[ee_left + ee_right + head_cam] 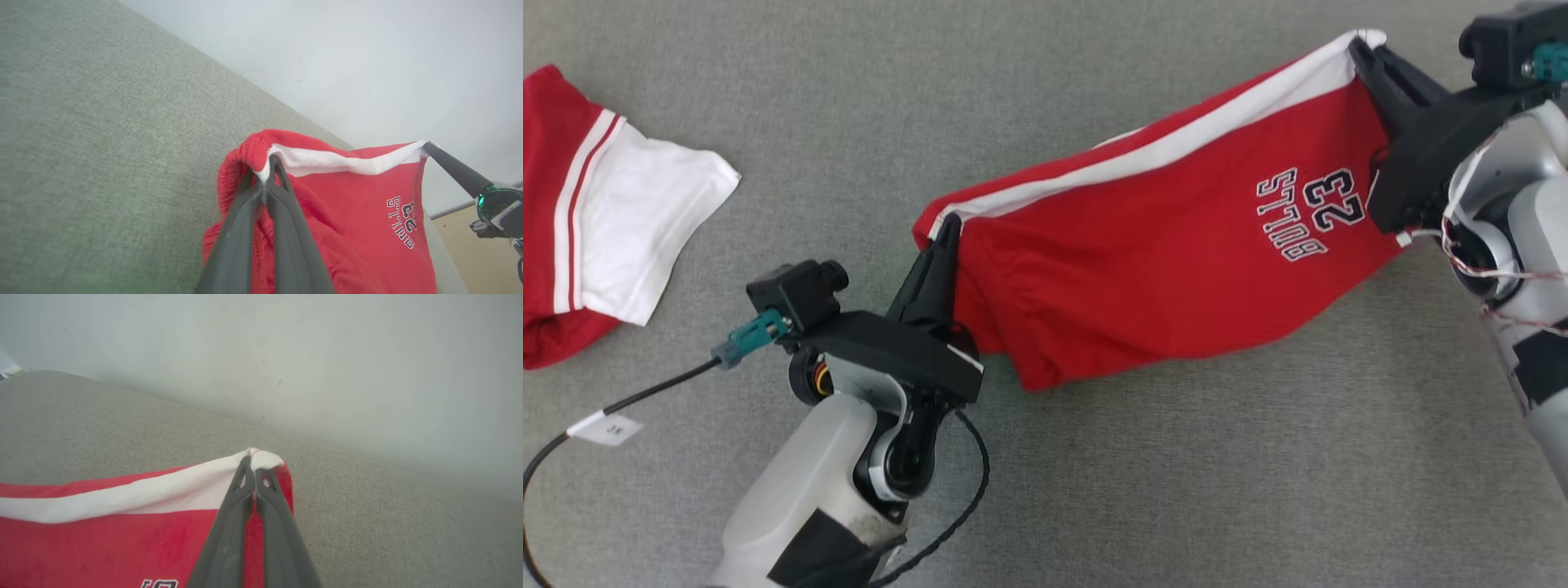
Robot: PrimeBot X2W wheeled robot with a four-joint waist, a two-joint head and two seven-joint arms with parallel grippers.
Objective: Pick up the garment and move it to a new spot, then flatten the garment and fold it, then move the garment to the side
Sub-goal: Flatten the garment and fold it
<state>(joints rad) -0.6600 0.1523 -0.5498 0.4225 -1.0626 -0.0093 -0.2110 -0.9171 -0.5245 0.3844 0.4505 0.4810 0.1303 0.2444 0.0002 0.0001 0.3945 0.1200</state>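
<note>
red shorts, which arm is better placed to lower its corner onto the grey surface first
Left, probably: left fingers pinch the red shorts over the middle of the grey surface; right fingers hold their corner near its edge.

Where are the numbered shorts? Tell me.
Head view, centre to right: the shorts are stretched between the left gripper at their upper-left corner and the right gripper at their upper-right, well right of the second garment.

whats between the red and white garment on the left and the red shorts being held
Bare grey surface, seen in the head view, separates that garment from the shorts.
</note>
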